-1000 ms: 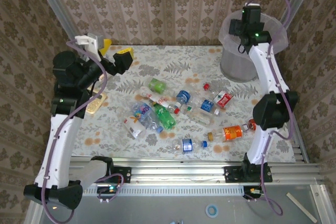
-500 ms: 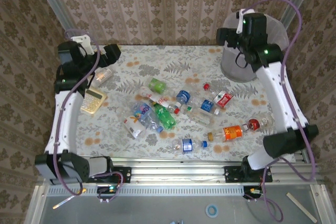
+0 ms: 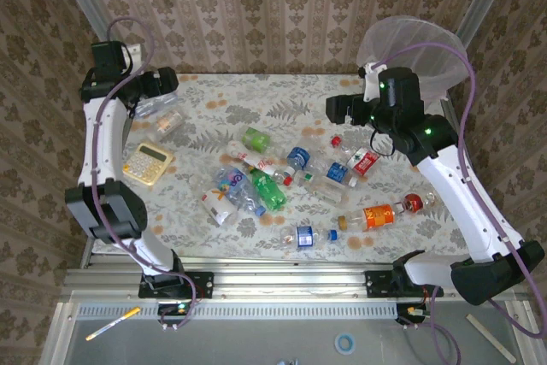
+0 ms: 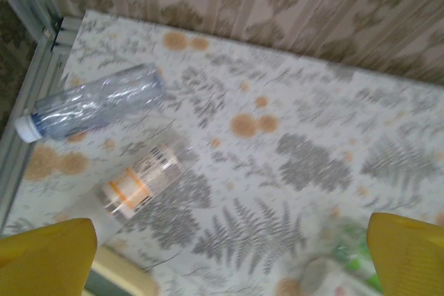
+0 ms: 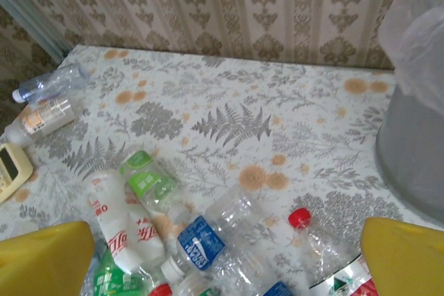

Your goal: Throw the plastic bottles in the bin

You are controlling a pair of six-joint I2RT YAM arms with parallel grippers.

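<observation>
Left gripper (image 4: pixel 225 261), right gripper (image 5: pixel 222 261): both spread wide, empty; plastic bottles (image 3: pixel 269 190) strewn on table (image 3: pixel 299 108); bin (image 5: pixel 409 150) far right

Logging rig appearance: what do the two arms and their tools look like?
Both the left arm and right arm have white links between bulky black joints, each trailed by a looping purple cable. A small green light glows on the right arm. The left tool and right tool are black with yellow fingers.
</observation>
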